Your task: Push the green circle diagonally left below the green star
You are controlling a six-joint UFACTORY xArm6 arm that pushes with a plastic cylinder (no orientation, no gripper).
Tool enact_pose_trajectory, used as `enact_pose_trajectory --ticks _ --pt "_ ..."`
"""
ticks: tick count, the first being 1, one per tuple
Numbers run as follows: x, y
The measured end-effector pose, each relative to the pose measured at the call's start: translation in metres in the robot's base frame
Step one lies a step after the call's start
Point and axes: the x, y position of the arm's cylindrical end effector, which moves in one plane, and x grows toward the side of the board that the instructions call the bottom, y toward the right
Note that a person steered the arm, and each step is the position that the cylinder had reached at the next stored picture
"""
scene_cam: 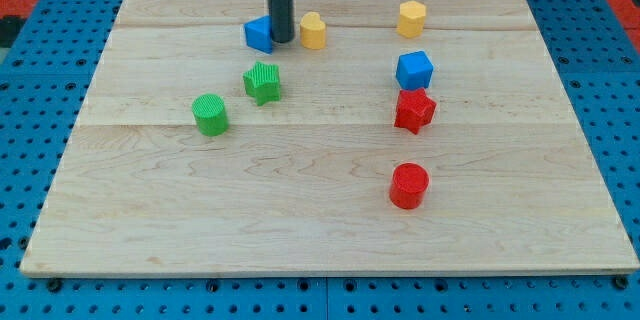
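Near the view's top, my tip is seen touching or just beside the blue block, with the yellow block just to its right. No claw is fitted, so nothing is gripped. The green circle is placed on the tabletop already diagonally left below the green star, near it. It is judged light, rigid and easily slid; its round side may deflect an off-centre push, so contact is best made squarely through its middle.
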Motion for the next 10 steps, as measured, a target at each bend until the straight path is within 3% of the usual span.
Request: enact_pose_trajectory --ticks 2,3,4,9,10 --pt "-0.041 -0.082" --pt "-0.068 -0.021" --pt "-0.067 0.051" --pt "-0.079 0.068" --pt "-0.094 0.038"
